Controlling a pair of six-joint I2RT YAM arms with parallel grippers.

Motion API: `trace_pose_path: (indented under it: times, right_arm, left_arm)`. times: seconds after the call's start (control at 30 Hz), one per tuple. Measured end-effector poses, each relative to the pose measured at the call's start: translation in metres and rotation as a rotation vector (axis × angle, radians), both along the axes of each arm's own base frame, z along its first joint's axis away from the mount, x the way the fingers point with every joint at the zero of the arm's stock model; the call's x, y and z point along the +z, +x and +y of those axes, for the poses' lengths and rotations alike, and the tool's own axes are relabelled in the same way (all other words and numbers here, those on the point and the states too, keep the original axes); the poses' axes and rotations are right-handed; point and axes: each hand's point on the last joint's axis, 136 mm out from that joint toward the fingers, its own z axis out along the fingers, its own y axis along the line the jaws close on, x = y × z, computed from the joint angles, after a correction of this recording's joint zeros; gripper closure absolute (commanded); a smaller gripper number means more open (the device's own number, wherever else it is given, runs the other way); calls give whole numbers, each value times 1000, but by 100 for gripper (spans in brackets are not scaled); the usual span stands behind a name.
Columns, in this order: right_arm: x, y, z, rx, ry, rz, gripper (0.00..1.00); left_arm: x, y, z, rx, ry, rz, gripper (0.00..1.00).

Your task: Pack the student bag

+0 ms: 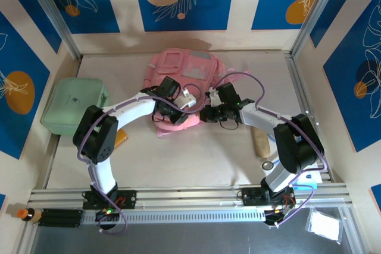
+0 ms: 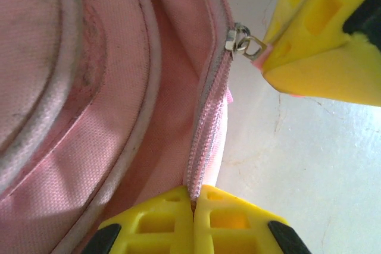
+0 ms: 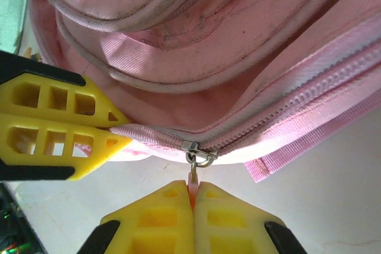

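Note:
The pink student bag (image 1: 178,66) lies flat at the back middle of the table. My left gripper (image 2: 193,197) is shut on the bag's zip tape at its near edge, seen from above as the left gripper (image 1: 188,100). My right gripper (image 3: 193,187) is shut on the pink pull tab hanging from the metal zip slider (image 3: 199,150). In the overhead view the right gripper (image 1: 209,110) sits just right of the left one. The slider (image 2: 238,40) and the right fingers (image 2: 321,40) appear in the left wrist view. The left fingers (image 3: 65,126) pinch the tape left of the slider.
A mint-green case (image 1: 74,104) sits at the left wall. A wooden stick-like object (image 1: 260,141) and a small round item (image 1: 268,163) lie by the right arm. Something orange (image 1: 121,138) pokes out beside the left arm. Metal rails line the front and right edges.

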Motion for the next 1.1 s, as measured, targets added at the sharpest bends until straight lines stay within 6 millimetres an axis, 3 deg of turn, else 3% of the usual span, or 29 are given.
trace_pose_path:
  times: [0.3,0.57,0.83,1.0,1.1]
  right_arm:
    - [1,-4,6,16,29,-1,100]
    - [3,2,-11,-60,-22,-7,100]
    - [1,-18,17,35,-45,-12,100]
    - [0,-17,15,21,-28,7,100]
    - [3,-13,6,-5,3,23,91]
  left_arm:
    - [1,4,3,38,-25,19,100]
    - [7,4,-3,20,-73,4,100]
    - [-1,1,4,46,-64,35,100]
    - [-1,-1,5,47,-64,34,100]
    - [3,-1,4,43,-80,22,100]
